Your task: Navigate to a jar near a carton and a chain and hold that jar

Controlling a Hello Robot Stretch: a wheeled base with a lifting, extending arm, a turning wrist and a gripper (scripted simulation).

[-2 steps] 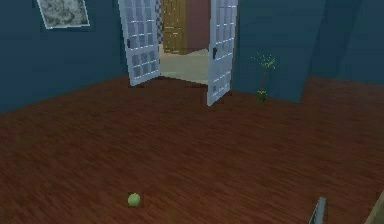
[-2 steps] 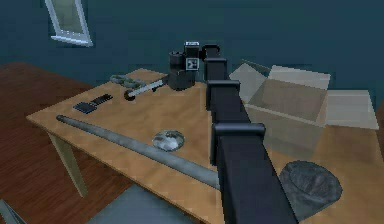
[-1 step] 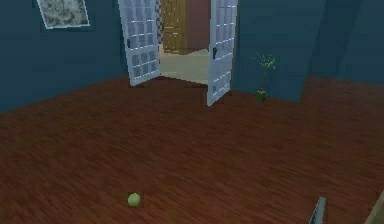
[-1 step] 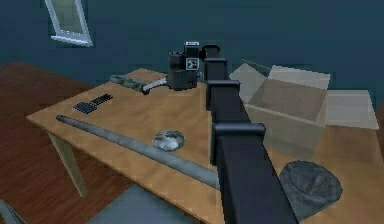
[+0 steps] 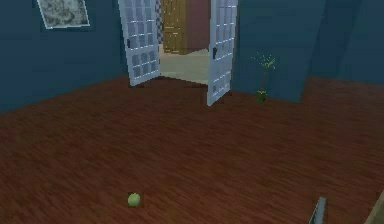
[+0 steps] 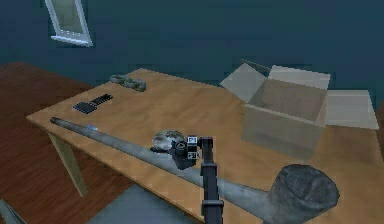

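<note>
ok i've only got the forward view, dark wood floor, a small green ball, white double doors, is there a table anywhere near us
Observer: Yes, a light wooden table stands in the arm side view.
Operator: anything on it
Observer: An open brown cardboard carton, toward that view's right.
Operator: and the gripper
Observer: The gripper shows at a small grey-white object lying on the tabletop; I cannot tell whether it holds anything.
</note>
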